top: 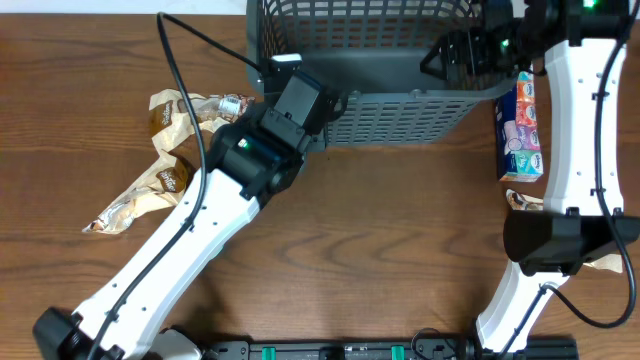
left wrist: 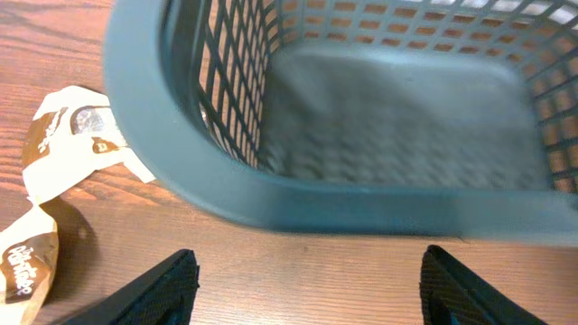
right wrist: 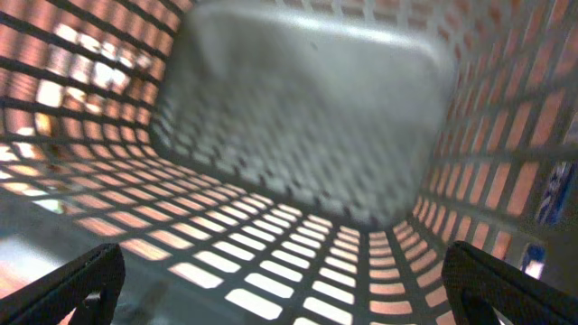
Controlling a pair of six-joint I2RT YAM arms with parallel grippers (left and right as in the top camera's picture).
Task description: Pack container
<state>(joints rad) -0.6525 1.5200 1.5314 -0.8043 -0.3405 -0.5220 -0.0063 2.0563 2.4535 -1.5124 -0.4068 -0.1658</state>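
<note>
Container (top: 400,115) on brown wooden table (top: 380,230)

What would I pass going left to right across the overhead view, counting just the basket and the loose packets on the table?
Crumpled brown snack packets → dark grey basket → colourful packet beside the basket's right end.

- left arm (top: 190,235) and right arm (top: 575,110) are shelled in white, joints done in black
- a black cable (top: 172,70) is looped off the left one
- left gripper (left wrist: 307,255) is tipped with black wedges
</note>
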